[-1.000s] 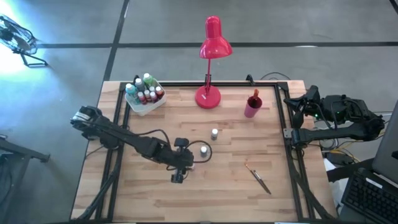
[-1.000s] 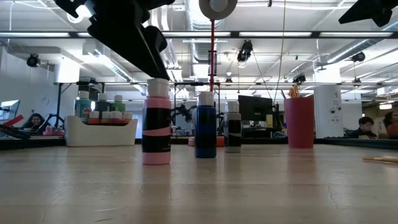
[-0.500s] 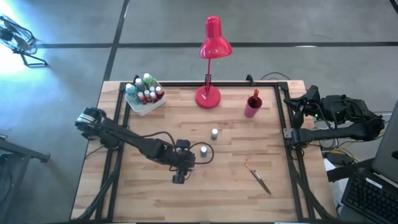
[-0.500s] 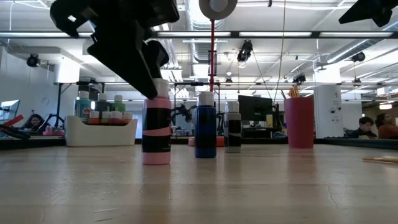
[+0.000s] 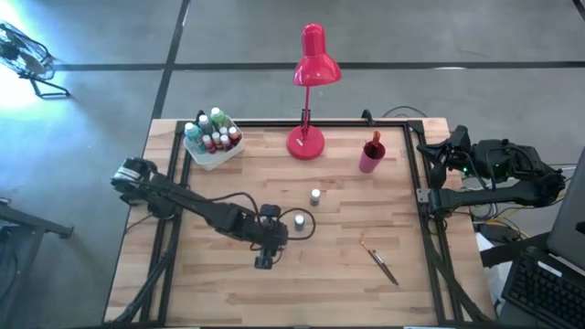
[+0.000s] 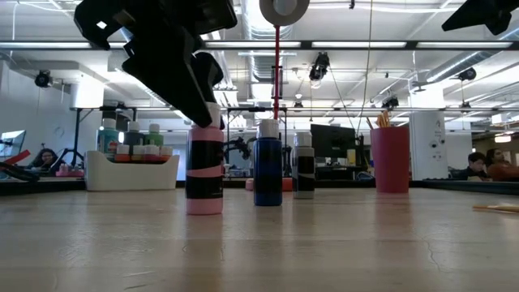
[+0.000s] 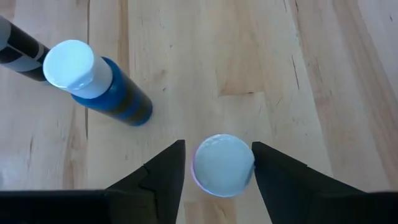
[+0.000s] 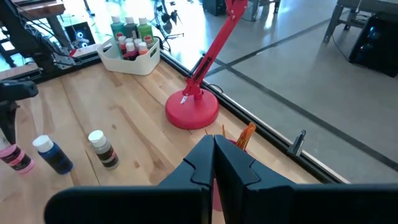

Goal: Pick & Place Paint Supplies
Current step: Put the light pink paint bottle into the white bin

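Since a second ago the left claw [image 7: 217,168] has come lower over the pink bottle [image 6: 204,170]: in the low view its dark body now hides part of the bottle's white cap, which stood clear before. In the high view the arm has hardly moved. The bottles themselves have not moved.

The pink bottle stands upright on the desk [image 5: 347,265], long axis vertical, cap up, in the front middle area. From the left wrist view its round cap sits between the two fingers [image 7: 163,177], which stand apart on either side of it with slim gaps; contact cannot be confirmed.

The blue bottle [image 6: 268,162] stands upright just beside the pink one, and the dark bottle [image 6: 304,166] stands upright farther back toward the red lamp [image 5: 313,68].

A white tray [image 5: 216,155] holding more bottles sits at the back left corner. A pink cup [image 5: 370,157] with brushes stands at the back right. One paintbrush [image 5: 378,260] lies flat at the front right, its long axis running diagonally.

The right claw [image 8: 214,149] waits over the desk's right edge, fingers pressed together on nothing
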Controlling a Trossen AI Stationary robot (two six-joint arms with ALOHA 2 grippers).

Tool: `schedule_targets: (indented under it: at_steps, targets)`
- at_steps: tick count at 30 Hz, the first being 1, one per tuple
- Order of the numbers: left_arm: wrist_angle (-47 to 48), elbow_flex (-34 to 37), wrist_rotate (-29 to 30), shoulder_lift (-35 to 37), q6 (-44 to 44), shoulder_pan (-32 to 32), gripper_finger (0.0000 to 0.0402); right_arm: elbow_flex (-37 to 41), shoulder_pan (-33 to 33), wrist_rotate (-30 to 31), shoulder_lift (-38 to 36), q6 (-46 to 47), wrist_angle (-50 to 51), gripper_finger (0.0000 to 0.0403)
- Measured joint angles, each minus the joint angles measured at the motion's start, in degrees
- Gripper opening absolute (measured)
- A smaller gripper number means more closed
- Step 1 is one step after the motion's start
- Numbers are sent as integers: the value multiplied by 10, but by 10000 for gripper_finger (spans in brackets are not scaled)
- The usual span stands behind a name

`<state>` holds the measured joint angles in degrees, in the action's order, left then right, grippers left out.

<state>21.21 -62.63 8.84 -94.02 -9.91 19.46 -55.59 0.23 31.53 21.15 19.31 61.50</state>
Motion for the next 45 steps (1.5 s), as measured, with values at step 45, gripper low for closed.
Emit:
schedule_targets:
  at_steps: [45]
  targets:
    - [274, 167, 281, 465, -206, -278, 120, 0, 0, 0, 0, 0, 0, 8]
